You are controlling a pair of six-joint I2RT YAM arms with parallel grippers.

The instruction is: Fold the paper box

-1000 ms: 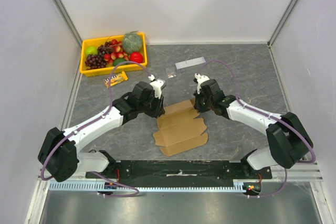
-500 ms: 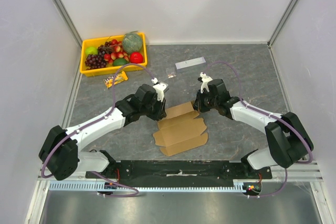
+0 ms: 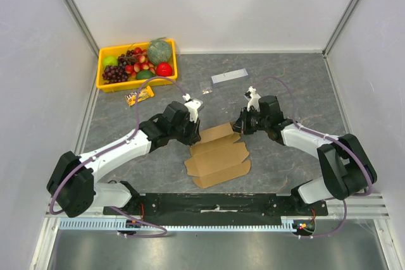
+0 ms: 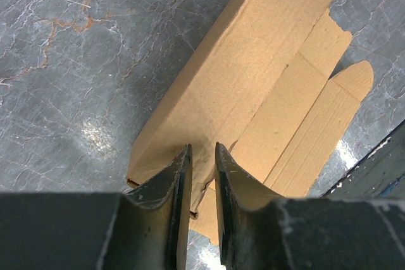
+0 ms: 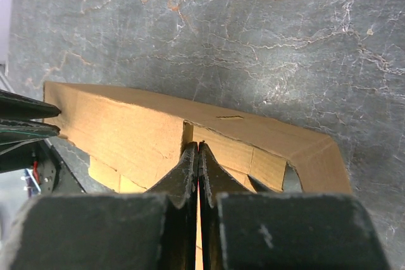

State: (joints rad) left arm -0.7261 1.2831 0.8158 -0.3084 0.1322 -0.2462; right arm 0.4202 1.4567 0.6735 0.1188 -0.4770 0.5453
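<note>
Two grippers at work, my right gripper (image 5: 198, 154) pressed fully closed, tips against a raised wall of the plain brown cardboard paper box (image 5: 126, 124), my left gripper (image 4: 198, 169) narrowly parted over its opposite edge, grip unclear to me, box part-folded mid grey marbled table (image 3: 297, 86), between both arms.

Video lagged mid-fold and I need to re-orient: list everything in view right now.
paper box: one, brown, centre, between grippers
tray: one, yellow, far-left corner
fruit: several, red, green, purple, in tray
snack bar: one, orange-yellow, beside tray
strip: one, grey-white, far centre
packet: one, clear, left of strip
table: one, grey marbled
left gripper: one, black, nipping box's left end
right gripper: one, black, shut at box's right end
</note>
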